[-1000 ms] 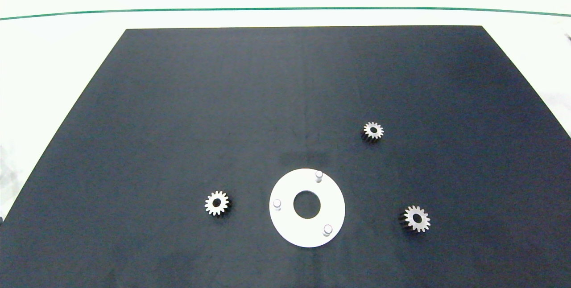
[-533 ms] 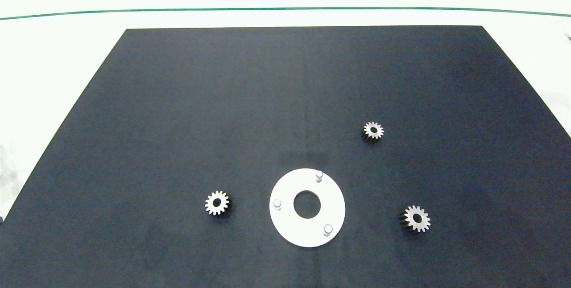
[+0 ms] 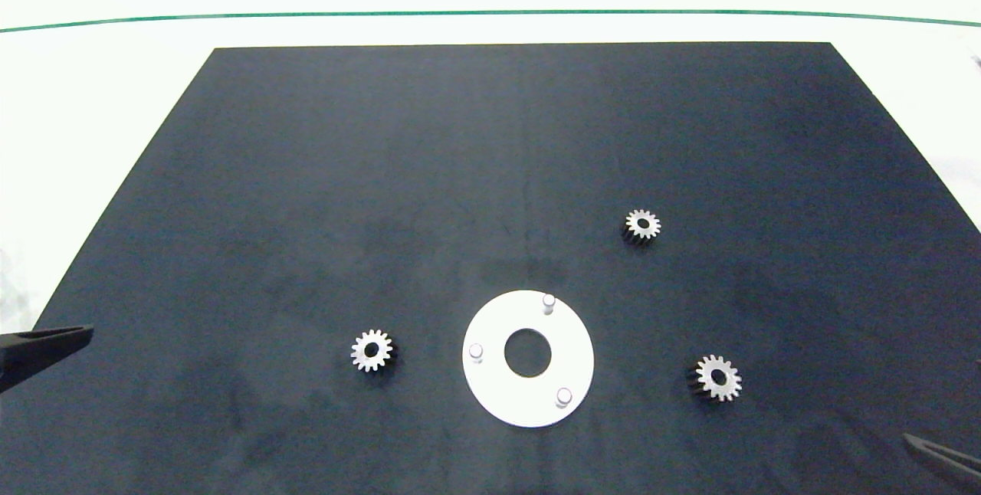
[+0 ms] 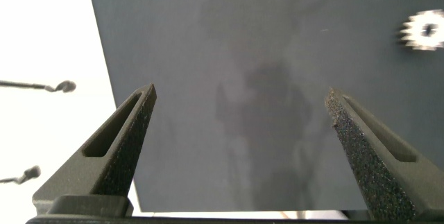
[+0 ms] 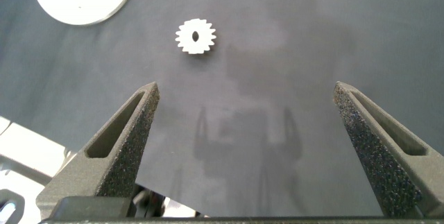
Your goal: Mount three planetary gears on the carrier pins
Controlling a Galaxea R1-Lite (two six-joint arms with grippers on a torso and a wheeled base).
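Three planetary gears lie flat and loose on the black mat (image 3: pixel 306 173) covering the counter (image 3: pixel 77 96); none is mounted.

Nearest, at the counter's near right corner, the right gripper (image 5: pixel 250 141) hangs above the mat with its fingers spread wide and nothing between them. Only a finger tip of it shows in the head view. At the near left edge, the left gripper (image 4: pixel 243 148) is likewise wide apart and empty, over bare mat at the mat's left border.

Next out, the white disc (image 3: pixel 498 395) sits flat near the middle of the near edge, its three carrier pins upright and bare: the near pin (image 3: pixel 564 396), the left pin (image 3: pixel 476 351) and the far pin (image 3: pixel 548 301). The left gear (image 3: pixel 372 350) lies well apart from the disc towards the left edge. The right gear (image 3: pixel 718 378) lies on the opposite side; the right wrist view shows this same gear ahead of the right gripper's fingers. The far gear (image 3: pixel 642 224) lies farther back, right of centre.

Judgement: the gears are spread around the disc so each can be gripped without crowding. Both grippers appear set wide in readiness for a first pick, one gear lying towards each arm's side. The task has not visibly begun.
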